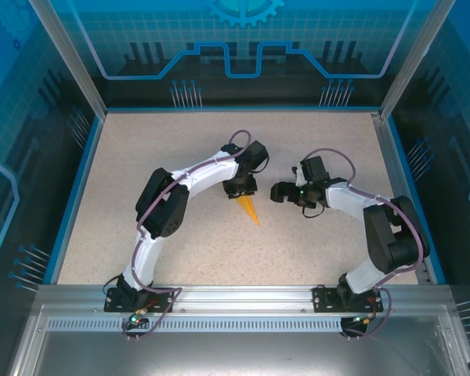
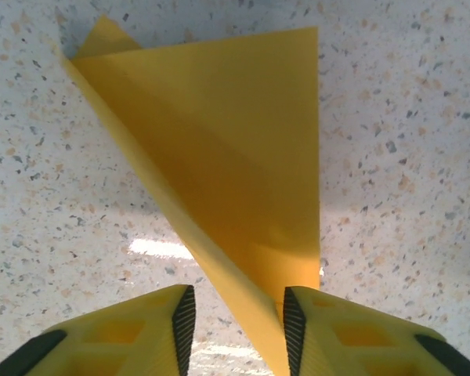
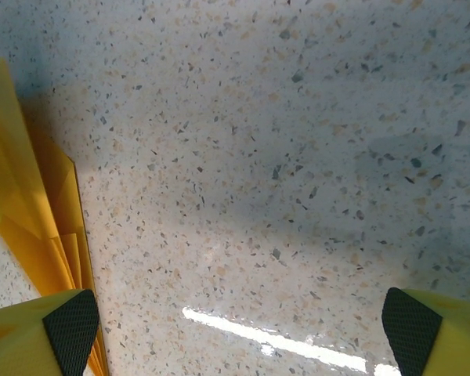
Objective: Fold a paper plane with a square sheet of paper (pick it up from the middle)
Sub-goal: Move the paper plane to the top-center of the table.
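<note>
Smooth, faintly sheened orange paper plane [image 2: 243,157] on glossy speckled stone-look table [image 3: 298,157].

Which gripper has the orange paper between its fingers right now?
The left gripper: the paper plane runs between its fingers. The right gripper stands wide open, paper off beside one fingertip.

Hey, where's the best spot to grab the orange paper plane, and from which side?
Probably the narrow layered end of the paper plane, pinched across its long crease from above. There the folds stack and lift off the table, so pads fit either side; the wide wing looks thin. The left pincer straddles that end, jaws apart.
</note>
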`<state>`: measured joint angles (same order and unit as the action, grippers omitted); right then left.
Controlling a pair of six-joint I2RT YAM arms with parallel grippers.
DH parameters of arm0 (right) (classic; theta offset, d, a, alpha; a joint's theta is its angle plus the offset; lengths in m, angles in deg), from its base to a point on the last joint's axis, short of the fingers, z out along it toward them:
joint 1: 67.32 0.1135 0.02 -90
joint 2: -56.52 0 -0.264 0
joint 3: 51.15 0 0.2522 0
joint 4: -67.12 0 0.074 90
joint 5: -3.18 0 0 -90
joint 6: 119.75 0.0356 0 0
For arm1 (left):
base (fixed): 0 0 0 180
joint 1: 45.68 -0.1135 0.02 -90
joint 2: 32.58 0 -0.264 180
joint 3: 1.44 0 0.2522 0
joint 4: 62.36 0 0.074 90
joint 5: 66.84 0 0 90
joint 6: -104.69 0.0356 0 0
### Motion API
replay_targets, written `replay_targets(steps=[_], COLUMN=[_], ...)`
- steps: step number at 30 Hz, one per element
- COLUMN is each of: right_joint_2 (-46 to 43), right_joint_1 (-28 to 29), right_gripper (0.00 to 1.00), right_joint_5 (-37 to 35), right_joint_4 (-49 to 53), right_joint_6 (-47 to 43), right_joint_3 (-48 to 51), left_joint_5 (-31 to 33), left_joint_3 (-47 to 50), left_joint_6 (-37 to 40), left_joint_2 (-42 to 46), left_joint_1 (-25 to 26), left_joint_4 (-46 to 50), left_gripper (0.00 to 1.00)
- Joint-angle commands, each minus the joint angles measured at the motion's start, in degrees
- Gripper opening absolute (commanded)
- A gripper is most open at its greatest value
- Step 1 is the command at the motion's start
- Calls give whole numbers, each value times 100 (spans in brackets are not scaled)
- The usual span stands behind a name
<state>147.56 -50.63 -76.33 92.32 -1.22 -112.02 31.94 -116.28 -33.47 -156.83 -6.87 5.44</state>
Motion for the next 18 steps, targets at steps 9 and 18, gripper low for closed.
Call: replay_targets(steps=[9,18], right_joint_2=[256,217], right_joint_1=[-95,-95], right_gripper=[94,94], right_joint_5=[244,205], right_joint_4=[7,-119], right_joint_6=[108,144], right_joint_3=[-188,-107], left_joint_5=[-36,112], left_joint_3=[479,568], left_joint_6=[-255,-145], left_joint_2=[524,871], left_joint_1=[68,94], left_joint_4=[-111,-256], left_gripper=[22,0])
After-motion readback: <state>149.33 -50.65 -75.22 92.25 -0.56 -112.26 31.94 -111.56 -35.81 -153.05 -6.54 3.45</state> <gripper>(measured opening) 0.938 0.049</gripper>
